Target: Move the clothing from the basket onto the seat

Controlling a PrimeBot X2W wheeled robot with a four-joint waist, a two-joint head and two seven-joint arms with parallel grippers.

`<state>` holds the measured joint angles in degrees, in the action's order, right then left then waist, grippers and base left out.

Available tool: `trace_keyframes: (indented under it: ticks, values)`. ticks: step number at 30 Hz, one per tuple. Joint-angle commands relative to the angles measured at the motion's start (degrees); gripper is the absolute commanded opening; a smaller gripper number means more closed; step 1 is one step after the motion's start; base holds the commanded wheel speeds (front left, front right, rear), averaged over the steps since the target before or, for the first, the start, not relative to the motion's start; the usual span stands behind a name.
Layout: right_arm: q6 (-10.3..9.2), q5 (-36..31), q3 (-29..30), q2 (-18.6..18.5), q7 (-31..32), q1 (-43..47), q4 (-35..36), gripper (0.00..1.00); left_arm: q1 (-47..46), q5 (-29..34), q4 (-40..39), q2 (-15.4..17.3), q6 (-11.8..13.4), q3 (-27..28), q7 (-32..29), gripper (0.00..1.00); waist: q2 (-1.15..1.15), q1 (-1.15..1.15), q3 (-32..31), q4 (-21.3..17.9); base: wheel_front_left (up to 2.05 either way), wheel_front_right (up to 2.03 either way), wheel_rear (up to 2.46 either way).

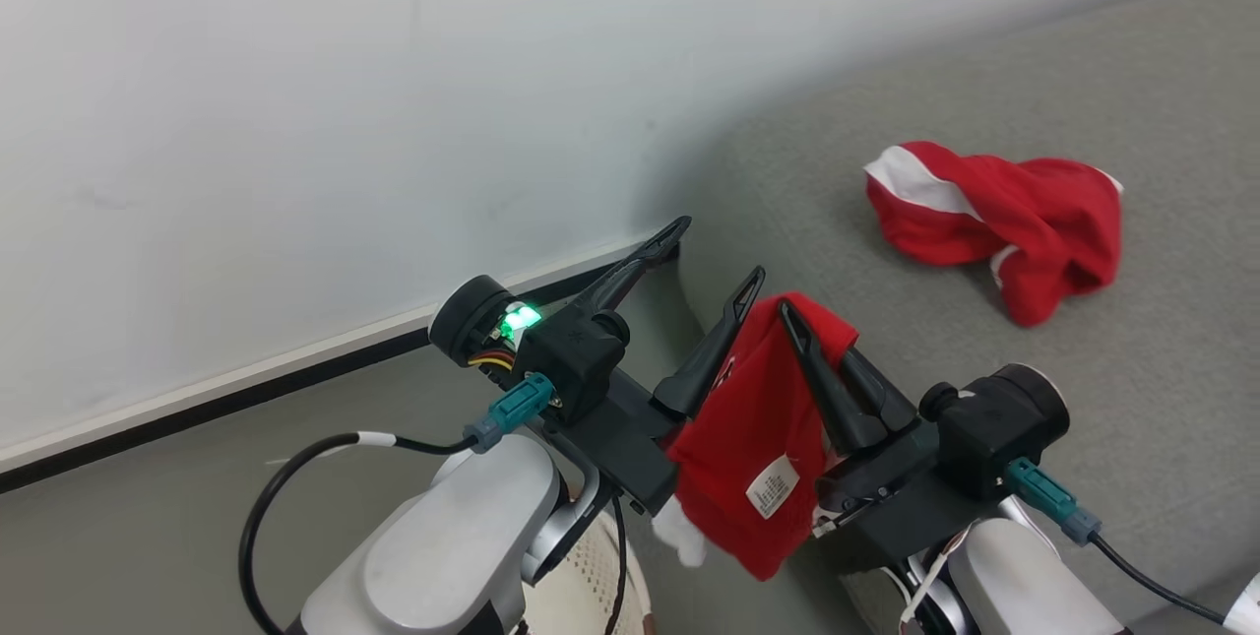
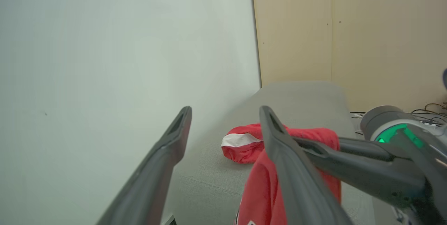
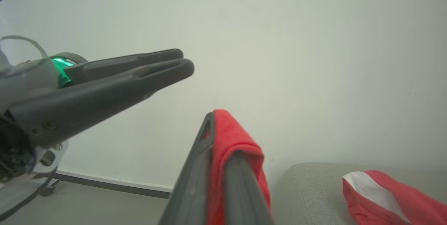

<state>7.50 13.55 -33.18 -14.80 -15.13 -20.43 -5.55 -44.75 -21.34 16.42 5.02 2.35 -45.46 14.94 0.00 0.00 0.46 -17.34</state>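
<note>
One red garment on seat | right tool clamps hanging garment

Room is being left open on the near right of the seat; its far middle is being occupied by a crumpled red garment. The left is being closed off by the wall, the seat's near-left edge being screened by a hanging garment.

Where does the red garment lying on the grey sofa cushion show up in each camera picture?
Head view: the loose garment lies upper right on the grey seat.
Left wrist view: loose garment at centre, beyond the held garment.
Right wrist view: loose garment in the bottom right corner.
Shared landmark: the grey seat.
</note>
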Motion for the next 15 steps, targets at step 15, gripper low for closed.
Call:
trace_keyframes:
  ticks: [15]
  values:
    - [-0.02,-0.92,2.89,0.08,-0.1,-0.24,3.37,0.0,-2.64,0.64,1.87,-0.35,-0.07,-1.59,-0.01,1.0,0.0,0.0,4.57,-12.09,0.0,0.0,0.0]
